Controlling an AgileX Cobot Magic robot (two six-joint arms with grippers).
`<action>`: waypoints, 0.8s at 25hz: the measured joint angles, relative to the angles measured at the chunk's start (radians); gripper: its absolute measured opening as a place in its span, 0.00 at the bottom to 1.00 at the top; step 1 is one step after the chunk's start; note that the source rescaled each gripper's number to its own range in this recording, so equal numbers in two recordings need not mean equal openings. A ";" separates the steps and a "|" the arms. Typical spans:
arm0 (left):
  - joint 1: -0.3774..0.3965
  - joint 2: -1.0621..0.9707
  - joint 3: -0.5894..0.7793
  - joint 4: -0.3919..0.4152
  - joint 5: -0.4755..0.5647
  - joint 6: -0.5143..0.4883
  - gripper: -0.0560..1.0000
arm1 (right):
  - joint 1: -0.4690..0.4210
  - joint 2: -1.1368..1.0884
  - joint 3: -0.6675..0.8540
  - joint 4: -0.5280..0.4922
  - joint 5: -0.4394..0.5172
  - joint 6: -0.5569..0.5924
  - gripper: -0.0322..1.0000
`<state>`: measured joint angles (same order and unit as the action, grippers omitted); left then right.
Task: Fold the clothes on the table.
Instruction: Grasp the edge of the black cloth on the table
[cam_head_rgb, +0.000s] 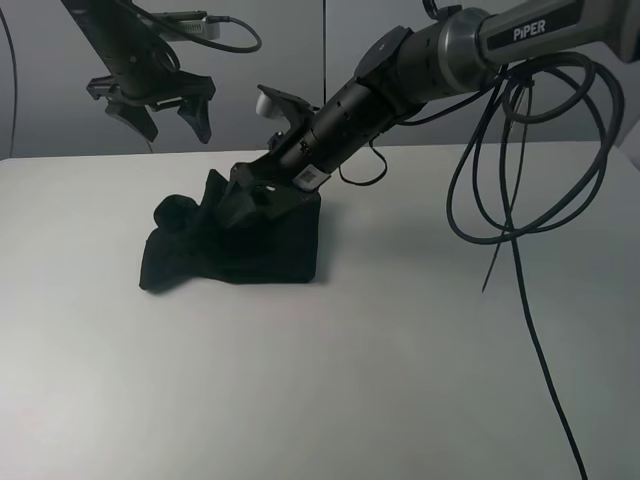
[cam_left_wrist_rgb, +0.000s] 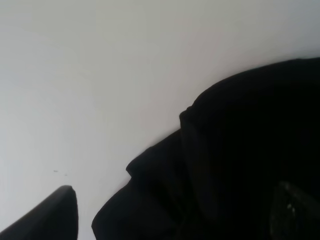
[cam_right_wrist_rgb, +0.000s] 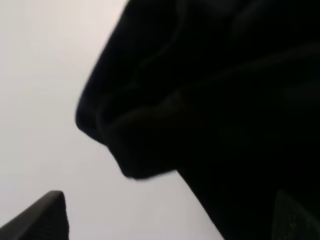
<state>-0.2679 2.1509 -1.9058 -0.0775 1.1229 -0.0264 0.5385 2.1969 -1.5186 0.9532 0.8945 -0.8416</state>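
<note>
black cotton, likely soft, light and limp, the shirt (cam_head_rgb: 235, 255) lies bunched on the table (cam_head_rgb: 330, 390) left of centre, probably best pinched at a loose edge; right gripper (cam_head_rgb: 248, 196) hovers above it, jaws apart, left gripper (cam_head_rgb: 176, 130) hangs spread wide above its far left.

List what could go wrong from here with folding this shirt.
1. The black T-shirt sits in a bunched heap on the table, with the right arm's jaws open above its folds. Moving lower may snag the cloth and drag the heap.
2. The left jaws hang open above the heap. Coming straight down, they would likely pinch several layers at once.
3. The loose cables dangle low and might catch during a sweep.
</note>
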 joint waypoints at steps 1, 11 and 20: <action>0.002 0.000 0.000 -0.002 0.000 0.000 0.99 | 0.000 0.000 0.014 -0.002 -0.004 0.000 0.88; 0.011 0.000 0.000 -0.038 0.000 0.038 0.99 | 0.116 0.000 0.051 0.074 -0.241 -0.121 0.88; 0.019 -0.012 0.000 -0.062 0.015 0.176 0.99 | 0.118 0.028 0.057 0.085 -0.263 -0.111 0.88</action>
<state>-0.2488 2.1394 -1.9058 -0.1393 1.1384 0.1499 0.6563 2.2253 -1.4618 1.0382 0.6315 -0.9526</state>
